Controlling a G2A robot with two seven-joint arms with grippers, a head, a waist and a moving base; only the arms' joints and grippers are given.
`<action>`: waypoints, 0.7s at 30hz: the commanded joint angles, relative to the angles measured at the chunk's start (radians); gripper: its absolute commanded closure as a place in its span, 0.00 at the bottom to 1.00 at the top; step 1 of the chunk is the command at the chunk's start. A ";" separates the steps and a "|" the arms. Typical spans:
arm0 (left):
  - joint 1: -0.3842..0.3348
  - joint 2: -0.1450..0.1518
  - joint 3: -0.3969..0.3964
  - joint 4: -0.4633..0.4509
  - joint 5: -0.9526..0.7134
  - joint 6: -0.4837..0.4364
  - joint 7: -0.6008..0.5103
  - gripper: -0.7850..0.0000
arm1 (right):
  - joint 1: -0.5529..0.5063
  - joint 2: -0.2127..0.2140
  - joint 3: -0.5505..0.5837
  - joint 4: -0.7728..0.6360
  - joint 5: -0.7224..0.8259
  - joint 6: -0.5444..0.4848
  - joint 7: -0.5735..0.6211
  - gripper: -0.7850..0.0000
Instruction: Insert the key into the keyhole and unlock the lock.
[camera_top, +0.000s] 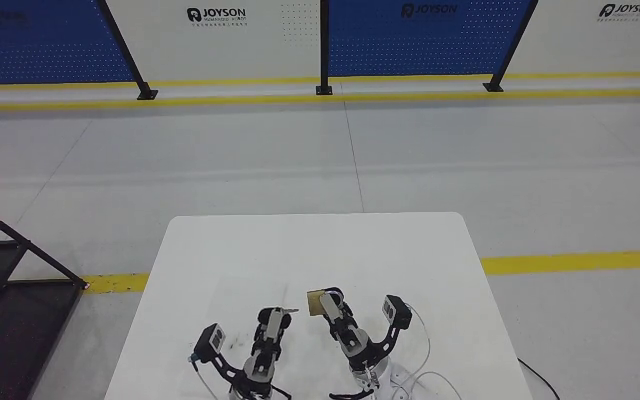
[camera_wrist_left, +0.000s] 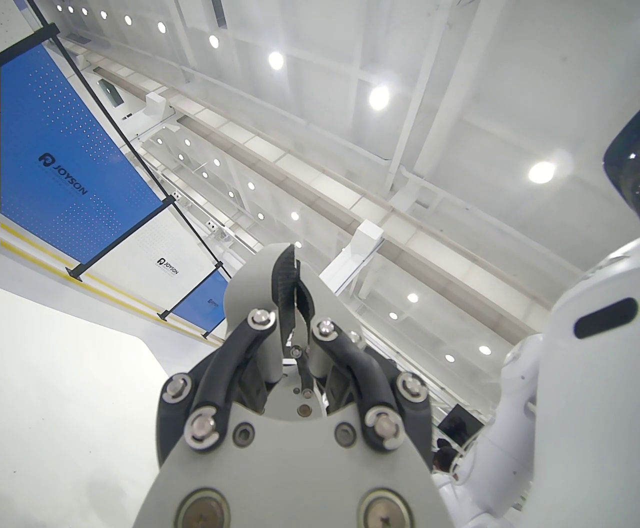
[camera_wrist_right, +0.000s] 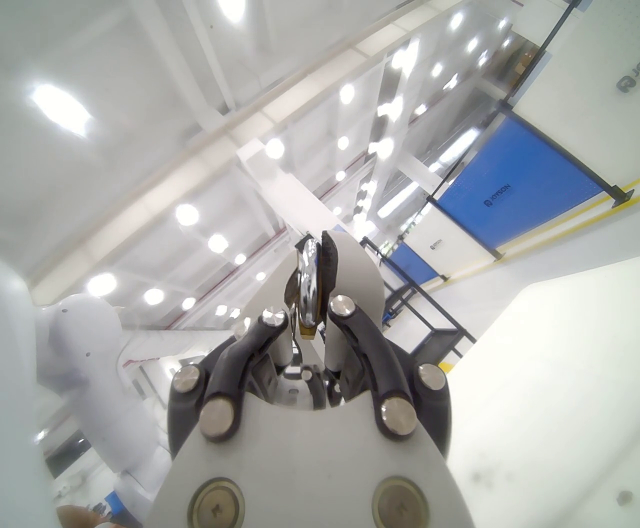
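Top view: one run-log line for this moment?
left claw shut on key | right claw shut on lock | key near lock, not inserted

Bright, even light comes from round ceiling lamps (camera_wrist_left: 378, 96), which bloom into white glare in both wrist views. The white counter (camera_top: 320, 250) and pale floor (camera_top: 450, 160) look nearly washed out, with only faint shadows. The lock (camera_wrist_right: 306, 280) glints. Wrist views bend straight beams (camera_wrist_left: 425, 75) toward their edges.
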 joint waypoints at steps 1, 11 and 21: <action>-0.008 -0.005 0.005 0.011 0.009 0.008 0.007 1.00 | 0.000 0.000 0.000 0.000 0.000 0.000 0.000 1.00; -0.034 -0.027 0.038 0.041 0.040 0.040 0.040 1.00 | 0.000 0.000 0.000 0.000 0.000 0.000 0.000 1.00; -0.043 -0.040 0.038 0.058 0.045 0.051 0.051 1.00 | 0.000 0.000 0.000 0.000 0.000 0.000 0.000 1.00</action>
